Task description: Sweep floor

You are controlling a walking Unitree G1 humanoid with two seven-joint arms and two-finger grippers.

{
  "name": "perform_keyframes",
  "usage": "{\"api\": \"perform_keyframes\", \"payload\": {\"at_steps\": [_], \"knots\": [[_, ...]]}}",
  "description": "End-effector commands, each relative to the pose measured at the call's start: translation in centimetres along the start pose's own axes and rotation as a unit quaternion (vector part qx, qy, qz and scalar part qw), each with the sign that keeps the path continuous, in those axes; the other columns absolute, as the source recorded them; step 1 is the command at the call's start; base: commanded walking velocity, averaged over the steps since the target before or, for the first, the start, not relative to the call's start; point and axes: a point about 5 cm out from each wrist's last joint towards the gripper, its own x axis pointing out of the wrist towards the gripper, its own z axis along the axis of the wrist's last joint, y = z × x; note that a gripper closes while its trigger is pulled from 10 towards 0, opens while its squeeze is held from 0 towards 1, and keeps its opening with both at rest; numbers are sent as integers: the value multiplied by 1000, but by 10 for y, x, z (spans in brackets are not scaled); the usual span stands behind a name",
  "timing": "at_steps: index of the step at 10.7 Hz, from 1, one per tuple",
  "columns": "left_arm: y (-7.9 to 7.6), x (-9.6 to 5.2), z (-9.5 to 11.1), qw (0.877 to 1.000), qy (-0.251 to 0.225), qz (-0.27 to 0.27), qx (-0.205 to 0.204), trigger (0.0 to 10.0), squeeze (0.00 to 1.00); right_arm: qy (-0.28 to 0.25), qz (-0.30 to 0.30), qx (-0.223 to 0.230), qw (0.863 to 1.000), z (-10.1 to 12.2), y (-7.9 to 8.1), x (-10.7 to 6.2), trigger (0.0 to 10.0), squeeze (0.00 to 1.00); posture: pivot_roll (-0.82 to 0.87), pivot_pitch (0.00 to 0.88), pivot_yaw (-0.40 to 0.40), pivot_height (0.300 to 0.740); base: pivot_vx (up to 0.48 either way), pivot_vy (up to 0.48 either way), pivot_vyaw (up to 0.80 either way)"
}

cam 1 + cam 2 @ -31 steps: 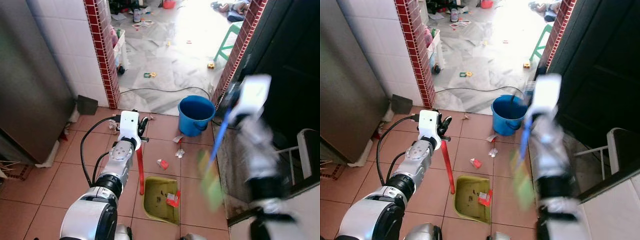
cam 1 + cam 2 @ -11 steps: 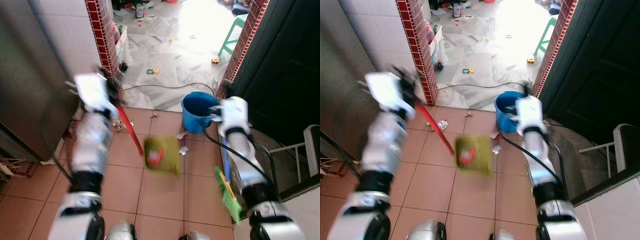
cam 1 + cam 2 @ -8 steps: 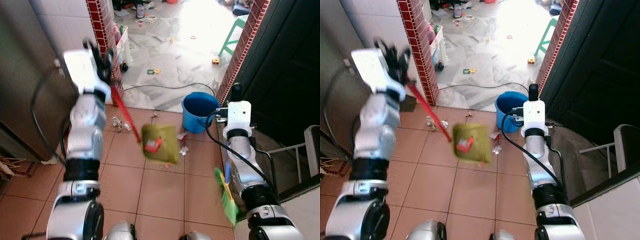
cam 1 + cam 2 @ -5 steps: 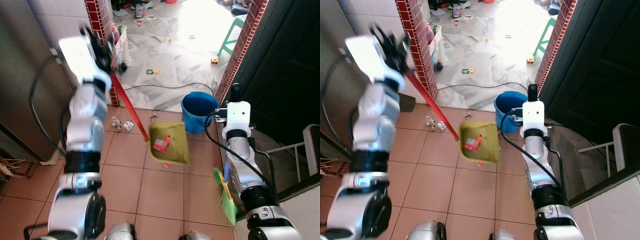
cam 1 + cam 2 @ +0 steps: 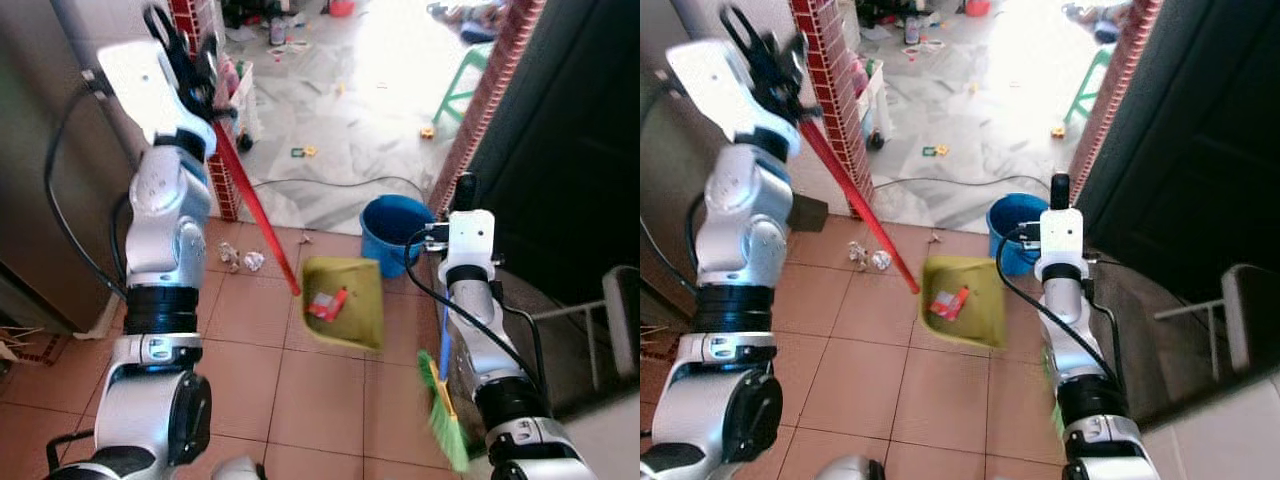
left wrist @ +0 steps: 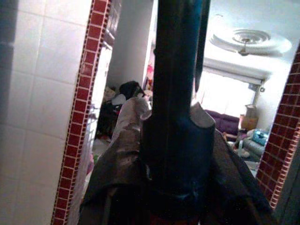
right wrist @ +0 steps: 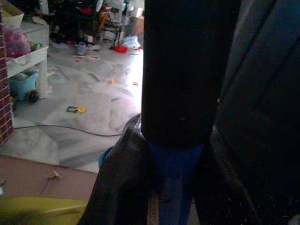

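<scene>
My left gripper (image 5: 185, 50) is raised high at the upper left, shut on the red handle (image 5: 255, 215) of a yellow-green dustpan (image 5: 345, 305). The pan hangs in the air just left of a blue bucket (image 5: 394, 228), with red and white litter (image 5: 326, 301) lying in it. My right gripper (image 5: 462, 192) stands beside the bucket, shut on the broom's blue handle (image 5: 445, 335); the green bristles (image 5: 442, 420) hang low near the dark doorway. The right wrist view looks down the broom handle (image 7: 176, 164), and the dustpan handle (image 6: 176, 93) runs between the fingers in the left wrist view.
Crumpled paper scraps (image 5: 243, 260) lie on the terracotta tiles by the red brick pillar (image 5: 220, 160). A black cable (image 5: 330, 182) crosses the marble floor beyond, with scattered small litter and a green stool (image 5: 478, 75). A steel cabinet (image 5: 50, 200) stands left, a dark door (image 5: 580, 150) right.
The left arm lifted the dustpan off the floor and drew its handle up and leftward. The right arm lowered the broom to the right side and is still moving.
</scene>
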Motion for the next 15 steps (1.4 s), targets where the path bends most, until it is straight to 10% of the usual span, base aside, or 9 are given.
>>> {"api": "perform_keyframes", "payload": {"at_steps": [1, 15], "knots": [[-7, 7, 26, 998, -54, -7, -10, 10000, 0, -27, 1, 4, 1000, 14, 0, 6, 10000, 0, -69, 0, -18, 740, 454, 0, 0], [2, 16, 42, 995, -93, 20, -6, 10000, 0, -8, 16, -3, 1000, 4, -5, 2, 10000, 0, -77, 0, -30, 740, 444, 0, -69]]}}
